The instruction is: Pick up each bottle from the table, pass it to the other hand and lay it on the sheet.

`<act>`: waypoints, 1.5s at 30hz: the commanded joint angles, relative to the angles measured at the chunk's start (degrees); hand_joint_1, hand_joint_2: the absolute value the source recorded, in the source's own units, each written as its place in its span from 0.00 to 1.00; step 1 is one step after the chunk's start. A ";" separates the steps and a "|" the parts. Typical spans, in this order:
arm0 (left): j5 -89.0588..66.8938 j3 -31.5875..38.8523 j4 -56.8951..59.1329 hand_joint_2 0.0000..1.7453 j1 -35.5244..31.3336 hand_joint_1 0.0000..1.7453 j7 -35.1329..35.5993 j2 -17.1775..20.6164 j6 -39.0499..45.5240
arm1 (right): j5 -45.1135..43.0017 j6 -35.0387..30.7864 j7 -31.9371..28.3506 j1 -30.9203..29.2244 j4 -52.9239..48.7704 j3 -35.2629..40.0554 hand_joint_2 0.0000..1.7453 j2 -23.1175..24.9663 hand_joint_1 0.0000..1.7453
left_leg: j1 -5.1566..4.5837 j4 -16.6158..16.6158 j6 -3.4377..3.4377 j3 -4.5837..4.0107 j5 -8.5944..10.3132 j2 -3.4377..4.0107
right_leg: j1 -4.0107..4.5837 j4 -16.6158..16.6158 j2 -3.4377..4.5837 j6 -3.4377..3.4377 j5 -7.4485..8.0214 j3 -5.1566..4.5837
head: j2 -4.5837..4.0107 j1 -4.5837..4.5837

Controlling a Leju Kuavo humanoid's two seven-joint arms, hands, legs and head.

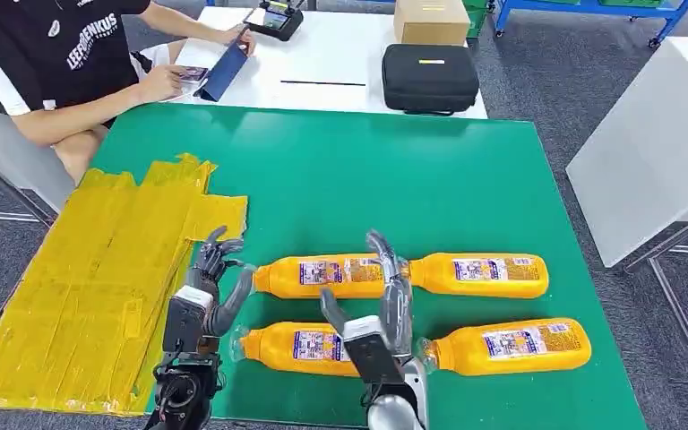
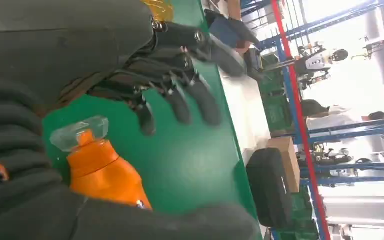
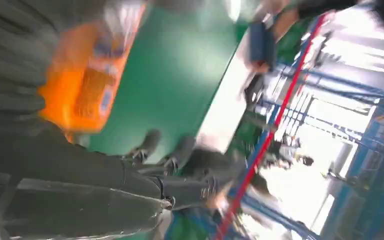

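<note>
While your right hand (image 1: 385, 305) hovers with fingers spread wide and empty above the gap between the four bottles, your left hand (image 1: 210, 287) waits just as wide and empty at about 9 o'clock of it, probably ready to receive. The bottles lie on their sides in two rows on the green table (image 1: 367, 179): near-left bottle (image 1: 300, 347), near-right bottle (image 1: 511, 347), far-left bottle (image 1: 322, 276), far-right bottle (image 1: 484, 274). Farther toward 10 o'clock the yellow sheet (image 1: 98, 287) offers open room, though it overhangs the table's left edge.
</note>
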 commanded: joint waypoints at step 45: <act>5.28 -2.16 -1.85 1.00 -2.46 0.00 1.07 0.52 -11.35 | 49.33 21.59 32.28 -22.95 31.00 10.09 1.00 -4.74 0.00 | 0.03 0.01 -0.07 0.31 -0.08 0.10 | 0.05 0.00 -0.04 -0.11 -0.07 0.30 | 0.00 0.00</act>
